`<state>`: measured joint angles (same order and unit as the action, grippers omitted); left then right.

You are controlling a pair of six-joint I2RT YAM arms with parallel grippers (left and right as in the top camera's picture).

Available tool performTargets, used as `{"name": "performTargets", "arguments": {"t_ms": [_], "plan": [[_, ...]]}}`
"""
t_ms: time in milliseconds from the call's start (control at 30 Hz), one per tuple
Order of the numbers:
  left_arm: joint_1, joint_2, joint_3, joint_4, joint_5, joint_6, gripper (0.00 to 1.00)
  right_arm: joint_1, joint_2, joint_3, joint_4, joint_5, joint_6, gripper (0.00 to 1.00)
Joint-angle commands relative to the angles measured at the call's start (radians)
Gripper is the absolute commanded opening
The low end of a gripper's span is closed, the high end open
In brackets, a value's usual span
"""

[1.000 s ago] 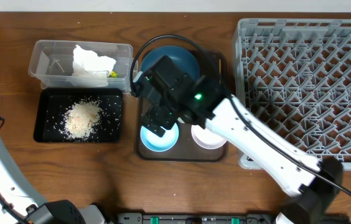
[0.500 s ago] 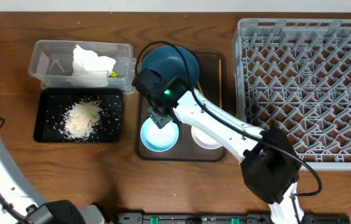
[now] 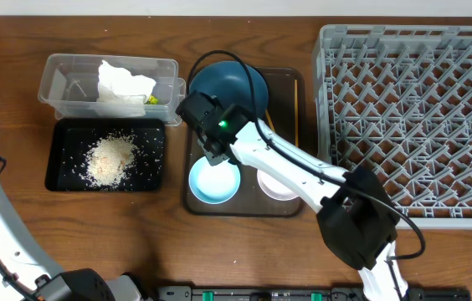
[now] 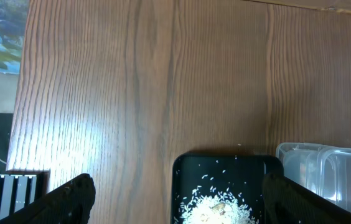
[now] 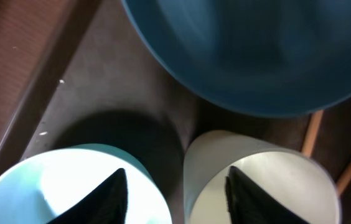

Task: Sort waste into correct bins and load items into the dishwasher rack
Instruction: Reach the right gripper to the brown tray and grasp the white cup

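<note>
**Loading step open — no dish gripped yet**

Waste looks sorted; the dishwasher rack point(image 3: 412, 117) is unloaded. My right gripper point(image 5: 175, 193) hangs empty, jaws apart, over the gap between light blue bowl point(image 5: 70, 186) and white bowl point(image 5: 256, 180). Next: straddle one rim, close. Since the earlier frame it came down toward the bowls — bowls unmoved. Left gripper point(image 4: 178, 199) idle, jaws apart.

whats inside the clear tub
Inside the clear tub lies crumpled white tissue, with a bit of yellow-green wrapper peeking out beside it. Anything under the tissue is covered.
</note>
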<state>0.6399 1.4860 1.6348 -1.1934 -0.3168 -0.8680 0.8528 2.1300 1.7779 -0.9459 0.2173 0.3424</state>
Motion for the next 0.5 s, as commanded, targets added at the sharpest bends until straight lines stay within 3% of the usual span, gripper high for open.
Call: {"name": "performTargets", "arguments": {"t_ms": [0, 200, 467], "plan": [[0.004, 0.008, 0.005, -0.003, -0.009, -0.009, 0.88, -0.016, 0.011, 0.008, -0.001, -0.002, 0.047, 0.46], [0.004, 0.008, 0.005, -0.003, -0.009, -0.009, 0.88, -0.017, 0.011, 0.008, -0.046, -0.027, 0.066, 0.42], [0.004, 0.008, 0.005, -0.003, -0.009, -0.009, 0.88, -0.016, 0.011, 0.008, -0.064, -0.026, 0.066, 0.20]]}}
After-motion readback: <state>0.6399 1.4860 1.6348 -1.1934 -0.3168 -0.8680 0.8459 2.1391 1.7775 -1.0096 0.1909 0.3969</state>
